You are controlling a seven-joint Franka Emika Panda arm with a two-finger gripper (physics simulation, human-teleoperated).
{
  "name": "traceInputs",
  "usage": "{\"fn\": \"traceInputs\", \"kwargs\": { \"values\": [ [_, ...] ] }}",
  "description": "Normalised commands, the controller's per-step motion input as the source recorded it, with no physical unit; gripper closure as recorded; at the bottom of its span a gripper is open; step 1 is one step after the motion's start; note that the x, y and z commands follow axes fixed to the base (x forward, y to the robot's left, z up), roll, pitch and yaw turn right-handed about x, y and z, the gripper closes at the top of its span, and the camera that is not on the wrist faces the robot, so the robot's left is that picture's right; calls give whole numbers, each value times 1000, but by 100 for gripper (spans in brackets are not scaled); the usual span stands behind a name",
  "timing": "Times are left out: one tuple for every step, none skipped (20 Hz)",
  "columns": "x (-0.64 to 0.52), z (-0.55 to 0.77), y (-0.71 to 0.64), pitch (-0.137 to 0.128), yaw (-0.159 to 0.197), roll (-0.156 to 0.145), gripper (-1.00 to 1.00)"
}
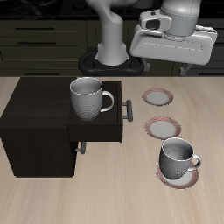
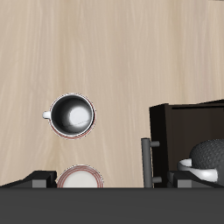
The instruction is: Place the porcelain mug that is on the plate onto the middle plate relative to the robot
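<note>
Grey-white speckled porcelain mug stands upright, mouth up, on a small white plate with reddish-brown ringed rim, lower right of the exterior frame, near the worktop front edge. Its loop handle points toward the right frame edge. The identical middle plate lies bare farther back; a third plate sits beyond it. A bigger grey-white mug stands in the open drawer of the dark wooden cabinet. Claw hangs high at upper right; fingers hidden, so opening cannot be told. Wrist view: middle plate cut off by the claw body.
</note>
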Motion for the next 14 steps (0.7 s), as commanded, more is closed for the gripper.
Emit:
{"fn": "traceInputs", "kwargs": {
  "values": [
    [44, -49, 4, 3, -17, 0, -100],
    [192, -267, 325, 43, -43, 50, -100],
    [112, -126, 129, -4, -19, 12, -100],
    [115, -134, 181, 15, -22, 46, -100],
    [67, -83, 144, -69, 58, 19, -100],
    [183, -200, 95, 29, 25, -7, -100],
    [152, -145, 21, -2, 8, -2, -100],
    [168, -152, 34, -18, -6, 7, -100],
    [150, -223, 87, 25, -2, -10, -100],
    [215, -208, -59, 10, -58, -26, -100],
    [247, -219, 52, -39, 84, -10, -100],
    [238, -411, -79, 27, -52, -79, -100],
    [172, -210, 46, -9, 49, 40, -100],
    [126, -121, -19, 16, -12, 5, -100]
  ]
}}
